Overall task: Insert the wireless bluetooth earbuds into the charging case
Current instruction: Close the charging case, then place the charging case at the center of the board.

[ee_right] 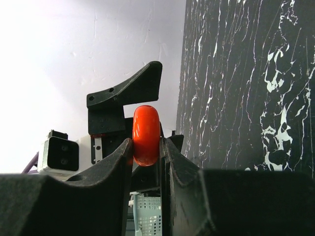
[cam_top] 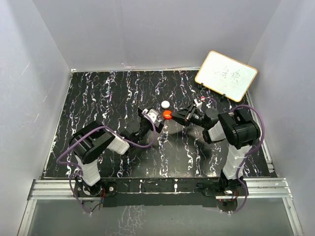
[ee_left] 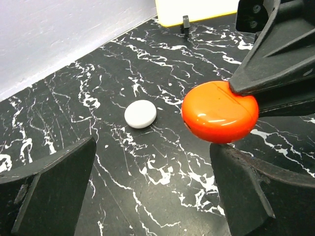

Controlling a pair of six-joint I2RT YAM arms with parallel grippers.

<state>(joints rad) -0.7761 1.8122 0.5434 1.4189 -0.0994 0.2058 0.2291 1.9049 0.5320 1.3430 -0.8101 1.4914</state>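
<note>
1. Plainly, the right claw (ee_right: 146, 147) is nearly closed on a red round case (ee_left: 220, 112), pinching its two flat faces near one rim. The rest of the case sticks out free, and a seam shows across its top.
2. The left claw (ee_left: 152, 196) stands wide open and holds nothing. Its fingers (ee_left: 49, 187) spread to either side, and the red case is just ahead of the right-hand one.
3. A white disc (ee_left: 140, 113) lies flat on the black marbled table (cam_top: 98, 98), apart from the red case and beyond the open claw.
4. Bare table stretches to the left and toward the near edge. Grey walls close off the back and both sides.
5. A yellow-rimmed whiteboard (cam_top: 226, 75) leans in the far right corner, well apart from both claws.
6. I cannot pick out the earbuds in any view.
</note>
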